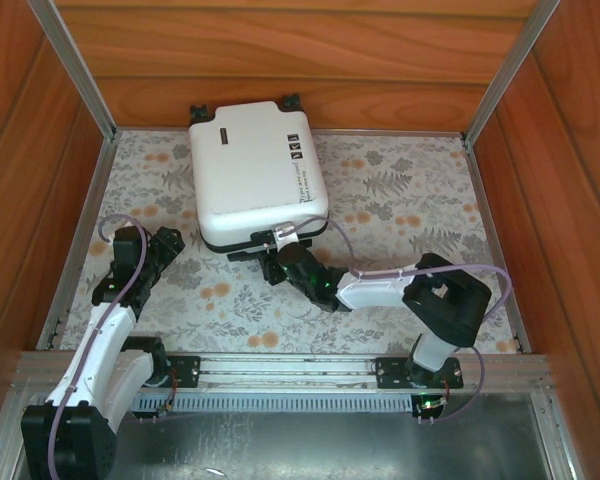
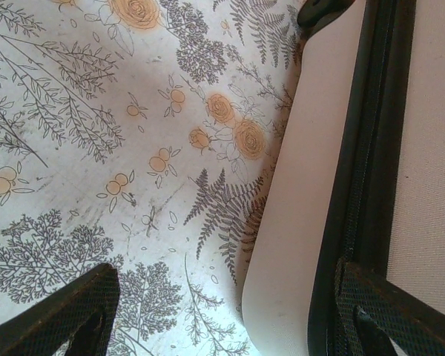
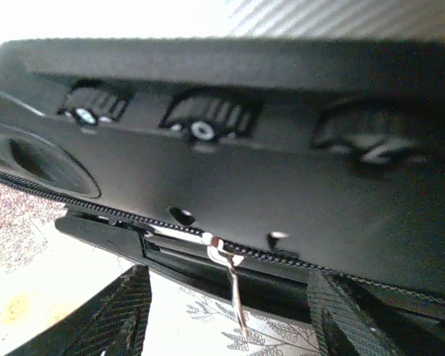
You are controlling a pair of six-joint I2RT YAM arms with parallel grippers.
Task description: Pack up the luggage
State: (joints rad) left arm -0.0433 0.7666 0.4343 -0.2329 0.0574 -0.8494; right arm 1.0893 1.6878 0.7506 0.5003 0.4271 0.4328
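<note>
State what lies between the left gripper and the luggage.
Bare floral table cover: the top external view shows a short stretch of it between the left gripper and the luggage.

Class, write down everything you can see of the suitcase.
The luggage is a white hard shell with rounded corners, black markings and black wheels at its far end. It lies flat, apparently shut, on the floral tablecloth. A black zip band joins its halves; a metal zip pull hangs between the fingers of the right gripper.

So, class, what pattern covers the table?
The table: ferns and orange flowers on white; best in left wrist view.
</note>
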